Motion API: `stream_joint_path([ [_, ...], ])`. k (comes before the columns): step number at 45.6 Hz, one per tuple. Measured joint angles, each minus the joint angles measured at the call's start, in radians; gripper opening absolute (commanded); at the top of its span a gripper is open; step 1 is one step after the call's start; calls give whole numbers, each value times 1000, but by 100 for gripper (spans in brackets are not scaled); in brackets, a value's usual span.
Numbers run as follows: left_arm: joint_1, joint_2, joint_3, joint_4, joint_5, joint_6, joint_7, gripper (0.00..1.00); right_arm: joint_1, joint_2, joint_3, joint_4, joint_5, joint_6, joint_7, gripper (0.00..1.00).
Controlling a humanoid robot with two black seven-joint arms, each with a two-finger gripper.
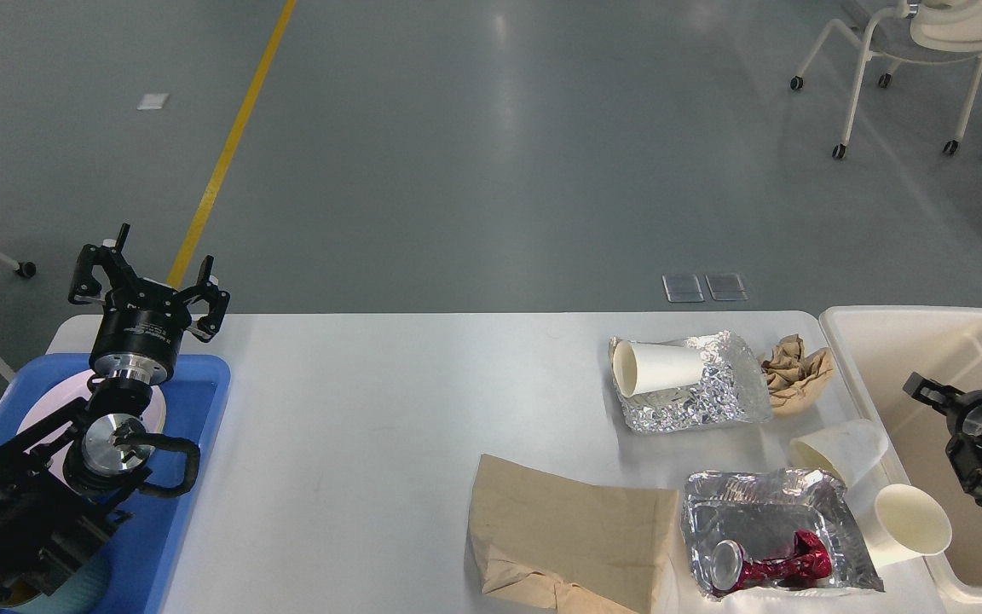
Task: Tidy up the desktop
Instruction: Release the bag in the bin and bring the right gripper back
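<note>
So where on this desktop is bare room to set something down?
The desktop is bare between the blue tray and the brown paper bag, back to its far edge. The right end is crowded: foil trays, paper cups, crumpled paper.

The right gripper (926, 390) shows small and dark over the cream bin (900, 333), its fingers impossible to tell apart. The bin runs off the right edge. The brown paper bag (572, 533) and blue tray (201, 401) are cut by the bottom edge. The left arm hides much of the white plate (43, 414).
</note>
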Motion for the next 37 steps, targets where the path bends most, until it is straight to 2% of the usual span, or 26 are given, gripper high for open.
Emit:
stream_joint_path([
  [6,0,0,0,0,0,0,0,97,115,0,-2,11,-2,84,14,100],
  [11,0,0,0,0,0,0,0,97,288,4,-3,61,-6,258,69,100],
  [16,0,0,0,0,0,0,0,97,485,9,-4,192,-16,375,95,100],
  [22,0,0,0,0,0,0,0,97,703,13,-5,464,-67,411,99,100],
  [30,0,0,0,0,0,0,0,97,1015,18,-4,983,-218,409,94,100],
  [37,0,0,0,0,0,0,0,97,1227,74,-2,1324,-243,408,75,100],
])
